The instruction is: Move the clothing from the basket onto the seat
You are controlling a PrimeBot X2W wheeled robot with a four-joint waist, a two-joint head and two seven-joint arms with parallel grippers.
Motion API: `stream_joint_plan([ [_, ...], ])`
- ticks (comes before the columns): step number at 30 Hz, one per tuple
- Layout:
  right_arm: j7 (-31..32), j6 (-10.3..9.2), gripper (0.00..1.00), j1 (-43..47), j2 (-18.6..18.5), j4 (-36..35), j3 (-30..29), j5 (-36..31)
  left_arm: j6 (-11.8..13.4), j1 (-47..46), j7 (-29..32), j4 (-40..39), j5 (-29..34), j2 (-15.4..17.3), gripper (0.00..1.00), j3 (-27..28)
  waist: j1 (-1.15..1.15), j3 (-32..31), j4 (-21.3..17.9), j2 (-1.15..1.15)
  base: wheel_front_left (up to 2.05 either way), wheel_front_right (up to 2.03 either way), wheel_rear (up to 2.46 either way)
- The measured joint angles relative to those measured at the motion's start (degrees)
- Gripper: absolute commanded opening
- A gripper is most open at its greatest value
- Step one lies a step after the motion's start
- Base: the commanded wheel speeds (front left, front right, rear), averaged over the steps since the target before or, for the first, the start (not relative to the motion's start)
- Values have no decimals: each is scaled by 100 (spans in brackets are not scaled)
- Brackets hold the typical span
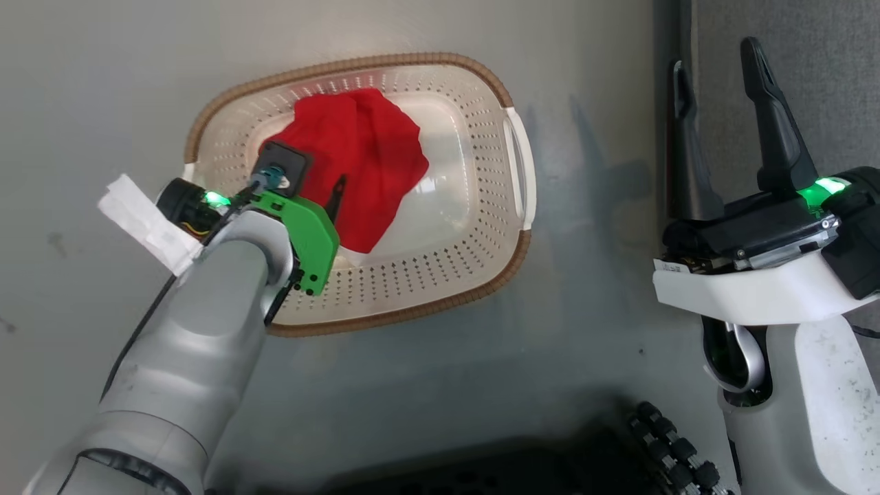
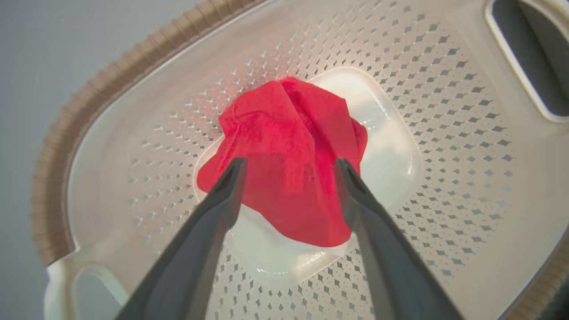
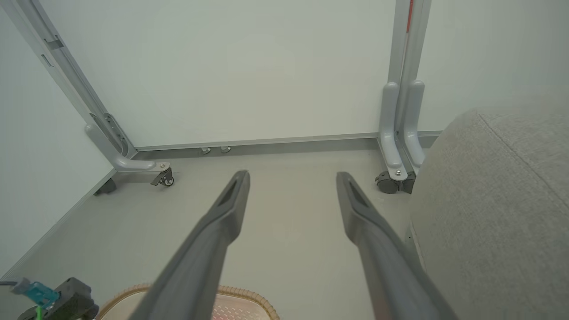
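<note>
Pale grey floor [image 1: 591, 330] runs under everything, smooth and a little shiny. At the lower left of the head view the robot's grey left arm [image 1: 199, 330] reaches up and over the basket [image 1: 447, 282]. It is a cream perforated tub with a brown woven-look rim and white handles, standing on the floor left of centre. The clothing [image 1: 364, 151] lies inside it as a crumpled red heap, on the basket's bottom near its middle. The left claw [image 2: 290, 162] points down at that heap with its two dark fingers spread wide, one to each side of the red cloth in the wrist view. It grips nothing, and whether the tips touch the fabric I cannot tell. Over at the right, the right claw [image 1: 715, 55] is held well apart from the basket, fingers released and empty, pointing toward the top of the frame. Beyond it, in the upper right corner, sits the grey woven seat [image 1: 825, 89].
</note>
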Motion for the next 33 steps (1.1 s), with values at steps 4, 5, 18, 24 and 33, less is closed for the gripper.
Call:
stream_joint_plan([
  [4, -130, 0, 100, -64, 1, 125, 98, 120, 0, -164, 81, 189, -388, 135, 100, -24, 0, 411, -199, 0, 0, 0, 0],
  [5, -170, 0, 100, -73, -2, 170, 119, 159, 31, -231, 89, 220, -401, 196, 100, -64, 0, 499, -258, 0, 0, 0, 0],
  [18, -380, 0, 100, -169, 0, 488, 396, 631, 11, -606, 546, 727, -720, 775, 100, -297, -1, 1145, -1046, 0, 0, 0, 0],
  [24, -398, 0, 100, -209, 0, 479, 431, 775, 355, -785, 709, 854, -600, 845, 100, -445, -1, 1320, -1259, 0, 0, 0, 0],
  [33, -398, 0, 100, -220, 1, 482, 491, 893, 911, -882, 1084, 917, -347, 827, 100, -699, -1, 1393, -1334, 0, 0, 0, 0],
])
